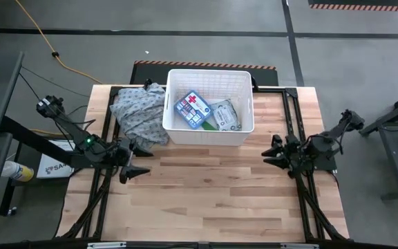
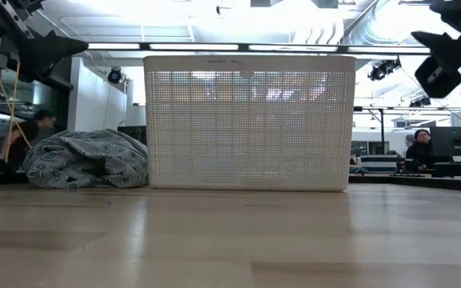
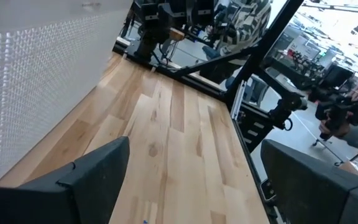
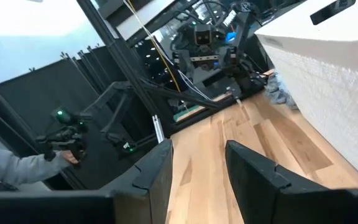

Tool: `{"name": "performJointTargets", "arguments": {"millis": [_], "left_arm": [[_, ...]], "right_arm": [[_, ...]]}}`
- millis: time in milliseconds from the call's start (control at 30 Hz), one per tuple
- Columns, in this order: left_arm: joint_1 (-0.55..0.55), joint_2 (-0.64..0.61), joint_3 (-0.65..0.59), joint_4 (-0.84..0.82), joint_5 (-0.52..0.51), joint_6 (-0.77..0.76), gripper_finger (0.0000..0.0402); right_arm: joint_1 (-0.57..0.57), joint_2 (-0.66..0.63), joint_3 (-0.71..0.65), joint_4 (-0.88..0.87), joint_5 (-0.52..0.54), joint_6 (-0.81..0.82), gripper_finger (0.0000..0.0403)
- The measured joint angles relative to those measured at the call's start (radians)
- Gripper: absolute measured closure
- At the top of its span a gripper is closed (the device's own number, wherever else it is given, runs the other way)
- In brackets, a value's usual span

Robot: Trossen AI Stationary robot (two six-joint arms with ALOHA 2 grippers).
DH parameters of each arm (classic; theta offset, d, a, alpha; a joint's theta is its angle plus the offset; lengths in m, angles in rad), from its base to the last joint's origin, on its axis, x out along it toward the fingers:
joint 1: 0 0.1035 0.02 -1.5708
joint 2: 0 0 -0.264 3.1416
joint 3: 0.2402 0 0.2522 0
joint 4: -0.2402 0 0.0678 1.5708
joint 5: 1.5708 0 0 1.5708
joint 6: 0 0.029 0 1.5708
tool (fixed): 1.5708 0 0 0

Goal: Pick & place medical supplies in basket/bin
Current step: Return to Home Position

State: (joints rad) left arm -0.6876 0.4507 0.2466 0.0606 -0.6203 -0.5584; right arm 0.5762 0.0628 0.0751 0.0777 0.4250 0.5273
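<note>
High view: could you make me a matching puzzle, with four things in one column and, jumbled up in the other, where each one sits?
Things:
1. blue first-aid box
2. cloth heap
3. left gripper
4. right gripper

Places:
A. partly shut, by the right edge of the table
B. inside the white basket
C. open, by the table's left edge
D. on the table beside the basket

Pairs: 1-B, 2-D, 3-C, 4-A
</note>
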Motion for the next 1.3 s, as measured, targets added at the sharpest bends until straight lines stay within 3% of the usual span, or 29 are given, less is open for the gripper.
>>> {"name": "performJointTargets", "arguments": {"millis": [267,667,967,1067,1233,1300], "left_arm": [[0.0,0.068,0.0,0.072,-0.049,0.008,0.0005],[0.001,0.114,0.0,0.165,-0.286,0.11,0.0005],[0.041,0.114,0.0,0.261,-0.297,0.18,0.0005],[0.117,0.107,0.0,0.306,-0.2,0.253,0.0005],[0.286,0.061,0.002,0.287,0.145,0.265,0.0005],[0.345,0.06,0.002,0.244,0.237,0.245,0.0005]], "right_arm": [[0.0,0.0,-0.027,0.018,0.047,-0.01,0.0262],[-0.001,0.0,-0.027,0.025,0.088,-0.038,0.0262],[-0.001,0.0,-0.027,0.025,0.081,-0.038,0.0262],[-0.001,0.0,-0.027,0.025,0.073,-0.038,0.0262],[-0.001,0.0,-0.026,0.039,0.041,-0.042,0.0262],[-0.001,0.0,-0.026,0.051,0.027,-0.052,0.0262]]}}
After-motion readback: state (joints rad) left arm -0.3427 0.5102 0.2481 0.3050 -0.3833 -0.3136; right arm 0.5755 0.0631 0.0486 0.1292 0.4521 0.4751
